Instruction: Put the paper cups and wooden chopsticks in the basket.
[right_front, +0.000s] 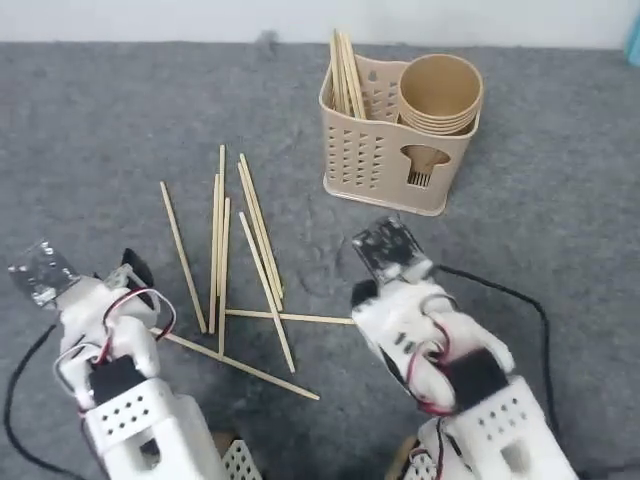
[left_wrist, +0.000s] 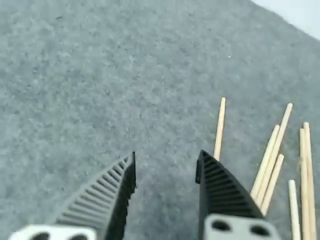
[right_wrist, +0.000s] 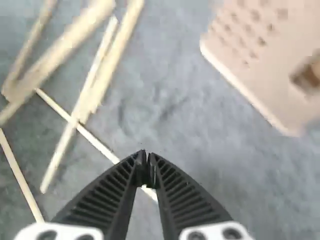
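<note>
Honestly, your trouble lies in the loose wooden chopsticks (right_front: 225, 265). They lie scattered flat on the grey tabletop (right_front: 520, 230) at roughly 9 o'clock from centre, several touching or crossing. Lift one and I'd expect its neighbours to drag or roll with it.

The basket (right_front: 375, 160) stands toward 1 o'clock, well apart from the pile. It has the paper cups (right_front: 440, 90) stacked in its 3 o'clock compartment and a few chopsticks (right_front: 345, 70) upright in the 9 o'clock one. A long stick gripped off-centre would likely droop and strike the rim, and the basket looks light enough to slide or tip.

Your right jaws are closed on nothing, tips hanging over a lone crosswise chopstick (right_wrist: 75, 122). Go down like that and you'll only press or flick it away, so spread them first. Your left jaws stand half open and empty, just beside the stick (left_wrist: 220, 127) at the 9 o'clock edge of the pile. With both arms working one heap from 5 and 7 o'clock, they could foul each other.
</note>
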